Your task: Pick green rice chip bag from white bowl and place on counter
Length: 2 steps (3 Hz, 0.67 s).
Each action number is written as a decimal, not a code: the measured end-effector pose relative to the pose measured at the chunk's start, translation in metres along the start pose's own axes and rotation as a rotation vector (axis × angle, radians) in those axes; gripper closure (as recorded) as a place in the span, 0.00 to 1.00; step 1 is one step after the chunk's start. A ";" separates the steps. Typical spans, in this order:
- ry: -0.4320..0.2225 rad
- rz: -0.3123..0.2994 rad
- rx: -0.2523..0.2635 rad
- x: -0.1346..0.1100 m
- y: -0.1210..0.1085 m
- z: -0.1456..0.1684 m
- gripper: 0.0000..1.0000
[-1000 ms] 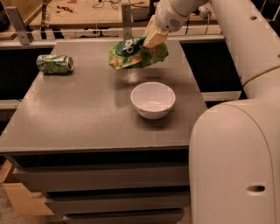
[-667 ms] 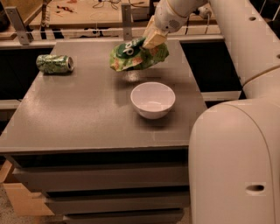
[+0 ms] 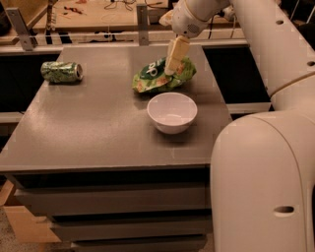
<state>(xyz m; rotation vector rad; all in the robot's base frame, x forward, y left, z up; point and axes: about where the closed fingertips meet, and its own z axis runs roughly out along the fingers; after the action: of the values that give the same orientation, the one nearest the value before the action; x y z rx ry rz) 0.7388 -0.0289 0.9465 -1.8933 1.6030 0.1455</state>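
Note:
The green rice chip bag (image 3: 158, 78) is crumpled and lies low on the counter (image 3: 93, 128), just behind the white bowl (image 3: 172, 112). The bowl is empty and stands upright right of the counter's middle. My gripper (image 3: 171, 70) reaches down from the upper right. Its cream fingers (image 3: 176, 53) are open over the bag's top right part. The bag's underside seems to touch the counter surface. The bag's far side is hidden behind the fingers.
A small green drink can (image 3: 61, 72) lies on its side at the counter's far left. A cluttered wooden bench (image 3: 93, 12) with metal posts (image 3: 142, 19) runs behind the counter. My large white arm and base (image 3: 261, 172) fill the right side.
The gripper has opened and the bag has come down, from hanging above the counter to the surface behind the bowl. The bowl and the can have not moved.

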 end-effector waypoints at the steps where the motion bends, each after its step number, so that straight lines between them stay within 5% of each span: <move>1: 0.019 -0.029 0.012 -0.003 -0.001 -0.010 0.00; 2: 0.063 0.027 0.075 0.025 -0.003 -0.043 0.00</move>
<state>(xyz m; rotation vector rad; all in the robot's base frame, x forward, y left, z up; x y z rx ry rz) 0.7342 -0.0730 0.9692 -1.8368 1.6531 0.0365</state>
